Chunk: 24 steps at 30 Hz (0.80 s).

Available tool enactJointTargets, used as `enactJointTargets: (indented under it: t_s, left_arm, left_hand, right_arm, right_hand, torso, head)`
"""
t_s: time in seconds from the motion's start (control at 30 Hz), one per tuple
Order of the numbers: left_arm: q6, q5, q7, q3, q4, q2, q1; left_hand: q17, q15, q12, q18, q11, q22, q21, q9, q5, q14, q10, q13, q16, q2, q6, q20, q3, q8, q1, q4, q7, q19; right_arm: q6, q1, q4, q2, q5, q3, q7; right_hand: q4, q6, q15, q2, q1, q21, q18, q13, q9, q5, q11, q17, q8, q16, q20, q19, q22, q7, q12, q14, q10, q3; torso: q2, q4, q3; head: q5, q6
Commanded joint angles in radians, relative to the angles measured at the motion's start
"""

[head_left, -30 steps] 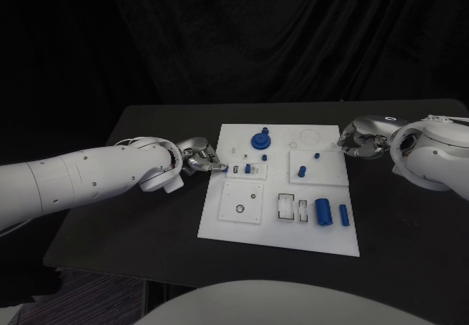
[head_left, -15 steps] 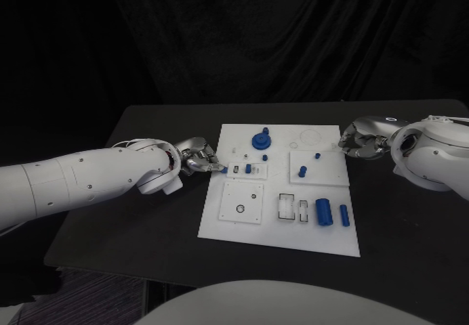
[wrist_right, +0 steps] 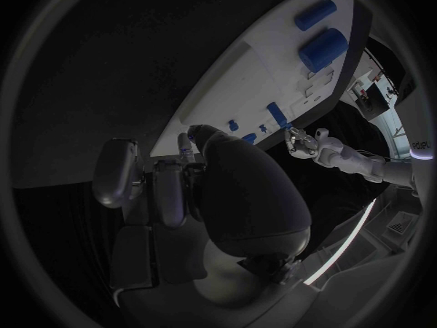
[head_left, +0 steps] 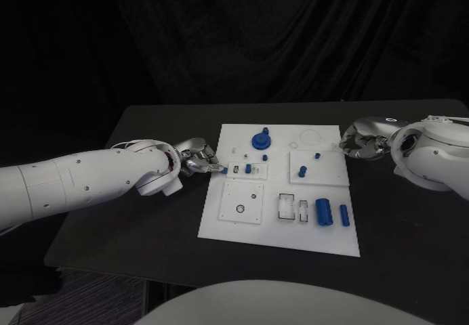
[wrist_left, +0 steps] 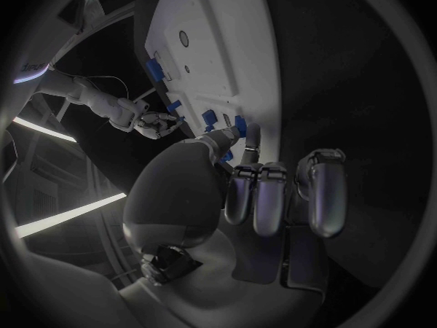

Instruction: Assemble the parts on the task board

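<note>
On my screen the left hand (head_left: 200, 160) sat at the task board's (head_left: 245, 227) left edge, fingers curled in, their tips pressed close to a small blue part (head_left: 223, 170) right at that edge. From the left wrist view the fingertips (wrist_left: 246, 135) met a blue piece at the board's rim, and I took it as pinched, though the angle was poor and I would not swear to it.

The right hand (head_left: 358, 140) hung above the black table (head_left: 127, 217) just off the board's far right corner, its fingers folded in against the palm with nothing in them, as the right wrist view also showed.

On the task board itself, a round blue knob (head_left: 261, 141) stood near the far edge with a small peg (head_left: 265, 129) just beyond it. A short blue peg (head_left: 248, 168) sat in the small raised plate near the left hand. Two small blue pegs (head_left: 302, 172) stood on the square plate on the right side. Nearer me, a wide blue cylinder (head_left: 323, 212) and a slimmer one (head_left: 344, 215) lay side by side, just beside two empty rectangular slots (head_left: 287, 207).
</note>
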Motion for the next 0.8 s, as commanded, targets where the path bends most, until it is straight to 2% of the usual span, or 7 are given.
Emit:
enactJointTargets:
  t_s: [0.03,0.27,0.4,0.47,0.53,0.7,0.8]
  left_arm:
    - [-0.015,0.001,-0.008,0.001,0.011,-0.004,0.0]
    - [-0.017,0.055,-0.029,0.001,0.033,-0.012,0.007]
    - [-0.021,0.087,-0.048,0.001,0.049,-0.017,0.015]
    - [-0.021,0.094,-0.062,0.001,0.057,-0.02,0.02]
    - [-0.018,0.099,-0.076,0.001,0.065,-0.022,0.027]
    - [-0.008,0.105,-0.107,0.001,0.079,-0.021,0.052]
    - [0.001,0.106,-0.124,0.001,0.086,-0.019,0.068]
  left_hand:
    - [0.263,0.001,-0.001,-0.013,-0.001,0.2,0.003,0.003,-0.006,0.106,0.078,0.244,0.003,-0.012,0.004,-0.005,0.114,0.006,0.003,-0.101,-0.01,-0.003]
    - [0.263,0.0,-0.003,-0.013,-0.001,0.2,0.003,0.007,-0.009,0.106,0.077,0.243,0.003,-0.015,0.004,-0.006,0.13,0.011,-0.001,-0.098,-0.01,-0.003]
    - [0.263,0.0,-0.004,-0.013,-0.001,0.201,0.005,0.012,-0.001,0.106,0.076,0.243,0.003,-0.019,0.001,-0.006,0.148,0.015,-0.003,-0.095,-0.01,-0.002]
    - [0.263,0.0,-0.004,-0.013,-0.001,0.201,0.005,0.027,0.019,0.106,0.076,0.243,0.003,-0.028,-0.005,-0.007,0.173,0.027,-0.008,-0.088,-0.009,-0.002]
    - [0.263,0.001,-0.005,-0.013,-0.002,0.201,0.005,0.05,0.045,0.106,0.075,0.242,0.003,-0.036,-0.016,-0.008,0.202,0.044,-0.011,-0.081,-0.008,-0.003]
    - [0.263,0.0,-0.009,-0.013,0.001,0.2,0.004,0.081,0.052,0.106,0.071,0.239,0.003,-0.039,-0.038,-0.007,0.228,0.063,-0.01,-0.072,-0.007,-0.004]
    - [0.263,0.001,-0.01,-0.013,0.002,0.2,0.005,0.097,0.057,0.106,0.071,0.239,0.003,-0.039,-0.051,-0.006,0.237,0.073,-0.007,-0.067,-0.005,-0.003]
  right_arm:
    - [0.015,-0.002,-0.001,0.001,-0.003,0.001,-0.021]
    - [0.019,-0.002,-0.004,0.004,-0.003,0.001,-0.023]
    - [0.02,-0.002,-0.005,0.005,-0.003,0.001,-0.024]
    - [0.02,-0.002,-0.006,0.006,-0.003,0.001,-0.025]
    - [0.02,-0.002,-0.006,0.006,-0.003,0.001,-0.025]
    - [0.018,-0.002,-0.008,0.008,0.002,0.001,-0.026]
    - [0.012,-0.002,-0.009,0.008,0.004,0.001,-0.022]
  right_hand:
    - [-0.001,0.002,0.0,-0.004,-0.007,-0.005,0.014,0.169,-0.001,-0.001,-0.001,0.188,0.006,-0.008,0.002,-0.008,0.147,0.0,-0.004,0.068,0.014,0.005]
    - [-0.002,0.002,0.001,-0.004,-0.007,-0.009,0.015,0.167,-0.002,-0.002,0.0,0.187,0.007,-0.011,0.002,-0.01,0.146,0.0,-0.006,0.067,0.012,0.006]
    - [-0.003,0.002,0.001,-0.005,-0.007,-0.013,0.016,0.166,-0.002,-0.002,0.0,0.185,0.007,-0.013,0.002,-0.012,0.145,0.0,-0.007,0.066,0.01,0.006]
    - [-0.003,0.002,0.001,-0.005,-0.007,-0.013,0.016,0.166,-0.002,-0.002,0.0,0.185,0.007,-0.013,0.002,-0.012,0.145,0.0,-0.007,0.066,0.01,0.006]
    - [-0.004,0.002,0.001,-0.005,-0.007,-0.016,0.016,0.165,-0.002,-0.002,0.0,0.184,0.007,-0.015,0.002,-0.013,0.144,0.0,-0.007,0.065,0.009,0.007]
    - [-0.005,0.002,0.001,-0.005,-0.006,-0.019,0.017,0.163,-0.002,-0.003,0.0,0.183,0.007,-0.018,0.002,-0.014,0.143,0.0,-0.009,0.065,0.008,0.007]
    - [-0.005,0.002,0.001,-0.005,-0.006,-0.019,0.017,0.163,-0.002,-0.003,0.0,0.183,0.007,-0.018,0.002,-0.014,0.143,0.0,-0.009,0.065,0.008,0.007]
  torso:
    - [0.0,-0.0001,-0.0008]
    - [0.0,0.0002,-0.0011]
    - [0.001,0.0,-0.001]
    - [0.0,-0.0004,-0.0008]
    - [0.0,-0.0007,-0.0002]
    - [-0.002,-0.0008,0.001]
    - [-0.001,-0.0011,0.0]
  head:
    - [0.0,0.0]
    - [0.0,0.0]
    - [-0.001,0.0]
    - [-0.002,0.0]
    - [-0.001,0.0]
    - [-0.002,0.0]
    - [-0.008,0.0]
